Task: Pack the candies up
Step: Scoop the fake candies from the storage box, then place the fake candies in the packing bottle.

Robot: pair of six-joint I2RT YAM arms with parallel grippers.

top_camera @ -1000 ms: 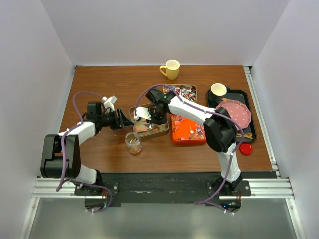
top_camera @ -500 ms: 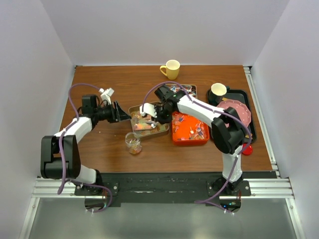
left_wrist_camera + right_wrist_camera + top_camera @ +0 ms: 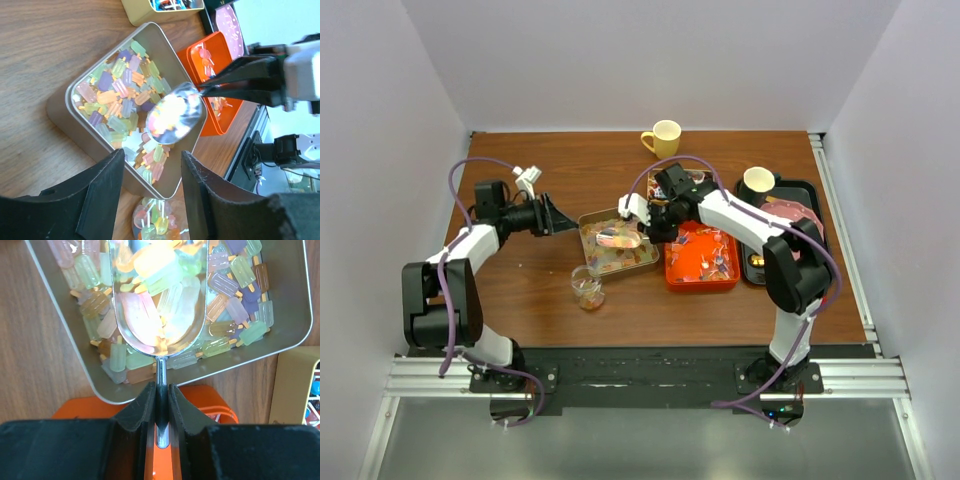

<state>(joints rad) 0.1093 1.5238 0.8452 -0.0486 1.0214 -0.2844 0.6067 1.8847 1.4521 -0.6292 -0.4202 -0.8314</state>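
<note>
Pastel popsicle-shaped candies [image 3: 610,258] fill a silver tin [image 3: 585,222] at the table's middle. My right gripper [image 3: 657,218] is shut on the handle of a metal scoop [image 3: 620,238], which hovers over the tin with candies [image 3: 155,275] in its bowl. In the right wrist view the right gripper [image 3: 161,400] pinches the thin handle of the scoop [image 3: 157,305]. My left gripper [image 3: 552,215] is open and holds nothing, just left of the tin. Between its fingers [image 3: 100,195] the left wrist view shows a small glass jar [image 3: 155,222] holding candies; the jar [image 3: 587,288] stands in front of the tin.
An orange tin [image 3: 700,258] of candies lies right of the silver one. A gold tin [image 3: 698,180] of wrapped sweets sits behind, partly under my right arm. A yellow mug [image 3: 663,139] stands at the back, and a black tray [image 3: 818,198] with a white cup [image 3: 758,180] at the right.
The right gripper has raised the scoop out of the tin and drawn it back and to the right. The left gripper has pulled away leftward and toward the back.
</note>
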